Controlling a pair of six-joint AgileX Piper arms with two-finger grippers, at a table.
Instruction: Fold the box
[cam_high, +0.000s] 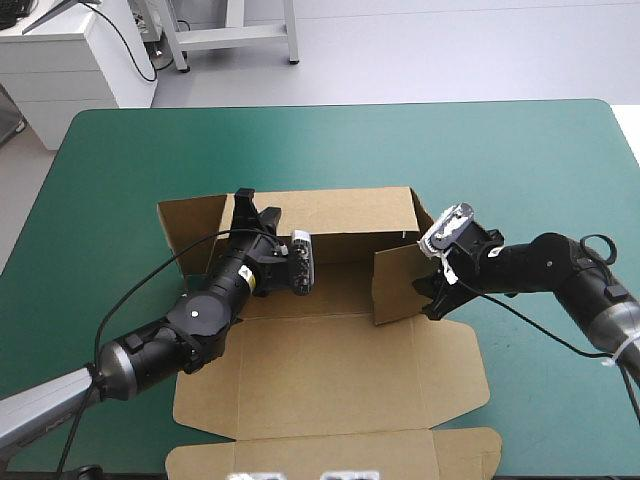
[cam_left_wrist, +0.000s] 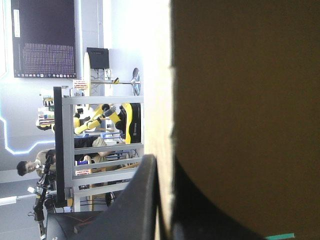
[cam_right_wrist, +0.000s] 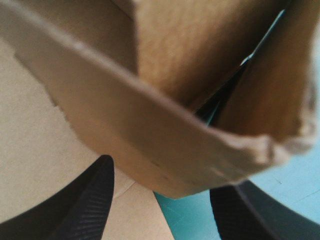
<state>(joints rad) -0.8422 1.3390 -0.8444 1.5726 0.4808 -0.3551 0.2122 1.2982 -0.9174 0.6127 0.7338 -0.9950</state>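
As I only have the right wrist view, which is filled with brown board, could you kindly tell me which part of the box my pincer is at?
Observer: The right pincer is at the raised right wall of the box.
Operator: Thank you. Where is the other arm?
Observer: The left pincer is shut on the left end of the raised far wall.
Operator: Does any part lie flat?
Observer: Yes, the large near panel lies flat on the teal-green cover.
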